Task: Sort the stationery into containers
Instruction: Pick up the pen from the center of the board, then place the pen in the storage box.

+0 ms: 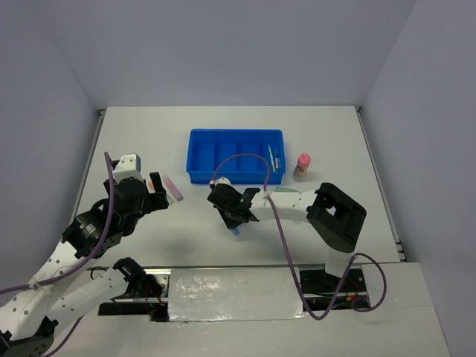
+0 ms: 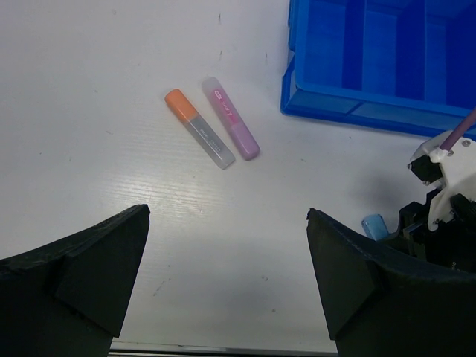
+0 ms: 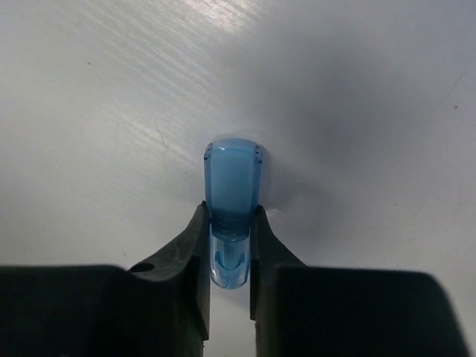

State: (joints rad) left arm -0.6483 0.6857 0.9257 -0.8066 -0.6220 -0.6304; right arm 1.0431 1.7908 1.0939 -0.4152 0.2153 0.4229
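Observation:
My right gripper [image 3: 229,211] is shut on a stubby blue marker [image 3: 232,182], gripping it near its clear end, low over the table. From above, this gripper [image 1: 236,223] sits just in front of the blue tray [image 1: 195,156], with the marker's tip [image 1: 236,232] poking out. My left gripper [image 2: 227,216] stands wide open with nothing between its fingers. Ahead of it, an orange-capped marker [image 2: 198,128] and a pink marker [image 2: 230,119] lie side by side on the table. Thin pens [image 1: 274,158] lie in the tray's rightmost compartment.
A pink-capped jar stands upright just right of the tray. The tray's near wall [image 2: 335,104] shows at the upper right of the left wrist view, with the right arm's wrist [image 2: 442,201] below it.

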